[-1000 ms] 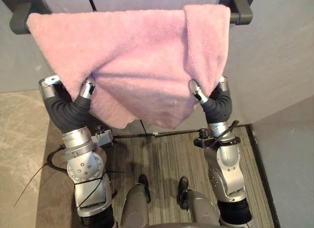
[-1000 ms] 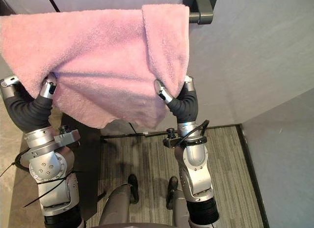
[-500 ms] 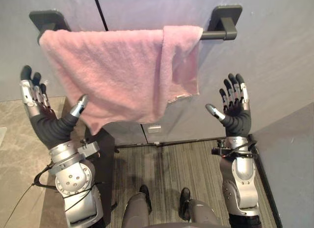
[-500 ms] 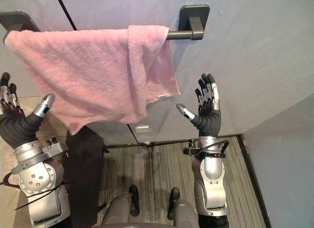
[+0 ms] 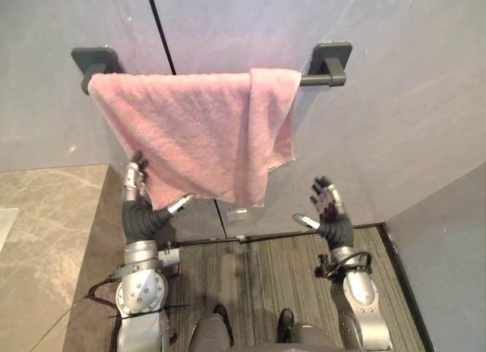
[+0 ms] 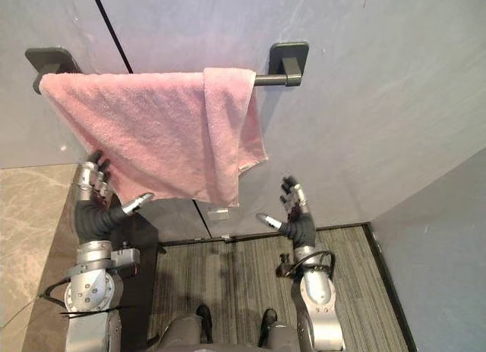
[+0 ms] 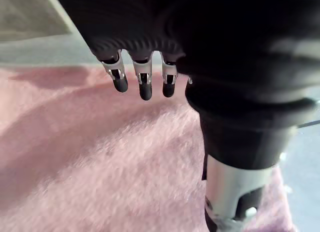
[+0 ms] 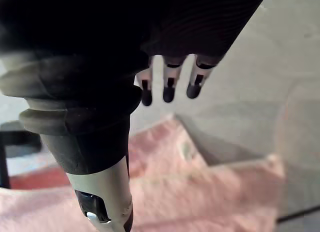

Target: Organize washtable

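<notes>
The pink towel (image 5: 197, 132) hangs over a dark bar (image 5: 313, 80) fixed to the grey wall (image 5: 395, 102) by two brackets (image 5: 97, 60). It covers the bar from the left bracket almost to the right one. At its right end a narrower strip is folded over the front and hangs doubled. The lower edge slants, with the lowest parts at the left corner and below the folded strip.

The left hand (image 5: 141, 206) is raised just under the towel's lower left edge. Its fingers (image 7: 145, 86) are straight and slightly apart, and the thumb reaches toward the hem. It holds nothing, and I cannot tell whether it touches the cloth. Its wrist view shows the towel's pink pile (image 7: 100, 167) close beyond the fingertips.

The right hand (image 5: 331, 215) is raised lower and to the right, well apart from the towel. Its fingers (image 8: 169, 90) are straight and spread, empty, with the thumb out to the side.

Below lies a striped floor (image 5: 258, 268).
</notes>
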You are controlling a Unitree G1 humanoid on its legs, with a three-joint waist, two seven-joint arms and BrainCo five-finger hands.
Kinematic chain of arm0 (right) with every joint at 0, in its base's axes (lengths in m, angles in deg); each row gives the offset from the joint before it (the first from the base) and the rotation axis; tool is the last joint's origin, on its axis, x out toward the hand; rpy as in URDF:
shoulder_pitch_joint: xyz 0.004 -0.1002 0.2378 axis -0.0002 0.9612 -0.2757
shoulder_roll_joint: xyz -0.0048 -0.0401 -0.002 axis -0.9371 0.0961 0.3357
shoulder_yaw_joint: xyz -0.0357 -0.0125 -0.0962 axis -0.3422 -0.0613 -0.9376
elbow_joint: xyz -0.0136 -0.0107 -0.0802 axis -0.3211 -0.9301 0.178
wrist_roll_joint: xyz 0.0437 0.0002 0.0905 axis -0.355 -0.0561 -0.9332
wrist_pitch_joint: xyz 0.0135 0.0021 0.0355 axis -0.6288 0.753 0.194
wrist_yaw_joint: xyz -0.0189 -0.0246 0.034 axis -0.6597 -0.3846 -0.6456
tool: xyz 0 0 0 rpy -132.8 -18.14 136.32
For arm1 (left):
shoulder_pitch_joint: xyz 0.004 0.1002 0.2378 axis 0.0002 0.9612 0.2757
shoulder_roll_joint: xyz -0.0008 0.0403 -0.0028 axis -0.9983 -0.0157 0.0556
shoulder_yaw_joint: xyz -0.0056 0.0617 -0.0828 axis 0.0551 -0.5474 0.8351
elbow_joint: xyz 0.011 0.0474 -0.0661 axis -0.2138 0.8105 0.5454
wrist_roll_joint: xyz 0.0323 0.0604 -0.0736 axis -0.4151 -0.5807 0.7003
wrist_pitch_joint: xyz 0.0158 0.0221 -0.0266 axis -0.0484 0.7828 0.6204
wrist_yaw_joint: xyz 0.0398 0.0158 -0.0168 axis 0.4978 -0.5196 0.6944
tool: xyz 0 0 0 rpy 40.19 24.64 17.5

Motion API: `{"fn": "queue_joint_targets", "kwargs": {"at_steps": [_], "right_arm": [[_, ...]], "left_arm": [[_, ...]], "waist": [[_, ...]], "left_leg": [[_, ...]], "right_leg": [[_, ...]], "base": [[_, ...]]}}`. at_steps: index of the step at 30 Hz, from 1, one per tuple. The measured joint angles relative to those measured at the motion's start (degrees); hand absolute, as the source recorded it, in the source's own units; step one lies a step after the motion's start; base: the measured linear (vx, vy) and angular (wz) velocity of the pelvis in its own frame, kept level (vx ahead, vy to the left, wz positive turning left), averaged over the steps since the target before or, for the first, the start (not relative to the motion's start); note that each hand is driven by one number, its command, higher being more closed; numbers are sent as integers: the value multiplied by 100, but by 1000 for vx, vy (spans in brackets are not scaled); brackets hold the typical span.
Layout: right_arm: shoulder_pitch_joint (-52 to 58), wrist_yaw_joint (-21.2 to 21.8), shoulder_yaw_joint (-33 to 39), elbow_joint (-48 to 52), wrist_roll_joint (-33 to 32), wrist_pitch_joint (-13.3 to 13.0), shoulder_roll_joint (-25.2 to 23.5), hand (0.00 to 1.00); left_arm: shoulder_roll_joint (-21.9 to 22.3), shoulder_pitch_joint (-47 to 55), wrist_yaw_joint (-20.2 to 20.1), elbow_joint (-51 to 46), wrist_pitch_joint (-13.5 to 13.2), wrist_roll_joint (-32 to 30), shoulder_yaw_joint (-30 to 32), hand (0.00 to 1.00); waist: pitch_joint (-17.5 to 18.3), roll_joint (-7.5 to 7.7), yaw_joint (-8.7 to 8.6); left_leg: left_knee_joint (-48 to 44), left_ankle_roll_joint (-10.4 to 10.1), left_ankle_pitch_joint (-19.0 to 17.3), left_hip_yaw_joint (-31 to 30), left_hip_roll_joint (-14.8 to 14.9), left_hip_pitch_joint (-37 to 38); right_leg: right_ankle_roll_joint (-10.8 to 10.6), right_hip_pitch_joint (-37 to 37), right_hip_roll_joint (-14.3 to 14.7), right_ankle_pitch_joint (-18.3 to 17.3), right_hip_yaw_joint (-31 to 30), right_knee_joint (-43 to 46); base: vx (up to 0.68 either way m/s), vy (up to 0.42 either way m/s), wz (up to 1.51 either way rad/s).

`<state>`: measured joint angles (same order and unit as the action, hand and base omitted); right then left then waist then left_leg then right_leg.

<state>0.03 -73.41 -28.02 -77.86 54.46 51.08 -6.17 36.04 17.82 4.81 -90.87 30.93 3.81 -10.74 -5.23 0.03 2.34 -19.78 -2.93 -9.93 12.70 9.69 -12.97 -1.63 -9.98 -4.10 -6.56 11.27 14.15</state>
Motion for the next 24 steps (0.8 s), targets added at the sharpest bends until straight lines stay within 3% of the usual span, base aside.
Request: {"fn": "queue_joint_targets", "kwargs": {"at_steps": [4,9,15,18,21,24], "right_arm": [[335,827,-620,129,-408,-6,274,0],[53,1434,-1248,379,-1140,-51,445,0],[-1745,1428,-2119,-149,-1801,-74,416,0],[-2529,1354,-2483,-675,-1803,-74,300,0],[-3354,1027,-2472,-1249,-1693,-155,74,0],[-3770,766,-2459,-1429,-1539,-258,-29,0]], "left_arm": [[-283,483,-712,218,-71,904,-276,0],[-564,540,-897,657,-221,1354,-300,0],[-756,-14,-810,877,-350,1677,-267,0],[-847,-346,-715,937,-406,1886,-206,0],[-1168,-900,-662,1162,-482,2036,-167,0],[-1476,-1161,-655,1196,-521,2199,-61,0]], "waist": [[47,29,-4],[418,96,-3],[438,97,11],[437,92,44],[398,33,167],[315,-23,178]], "left_leg": [[206,-19,14,29,-53,266],[499,-73,114,15,-136,398],[1001,-43,369,-28,-284,763],[1136,-27,469,-49,-323,776],[1320,0,623,-75,-372,755],[1386,24,696,-98,-386,675]], "right_leg": [[-18,214,-7,-13,-21,-140],[-36,298,-8,13,-20,-346],[-79,664,-17,238,0,-806],[-75,684,-18,328,17,-930],[-72,662,-23,468,40,-1087],[-69,604,-23,549,72,-1169]], "base": [[30,-4,-1],[44,-7,1],[29,1,3],[-24,4,4],[-47,8,6],[-64,8,4]]}}
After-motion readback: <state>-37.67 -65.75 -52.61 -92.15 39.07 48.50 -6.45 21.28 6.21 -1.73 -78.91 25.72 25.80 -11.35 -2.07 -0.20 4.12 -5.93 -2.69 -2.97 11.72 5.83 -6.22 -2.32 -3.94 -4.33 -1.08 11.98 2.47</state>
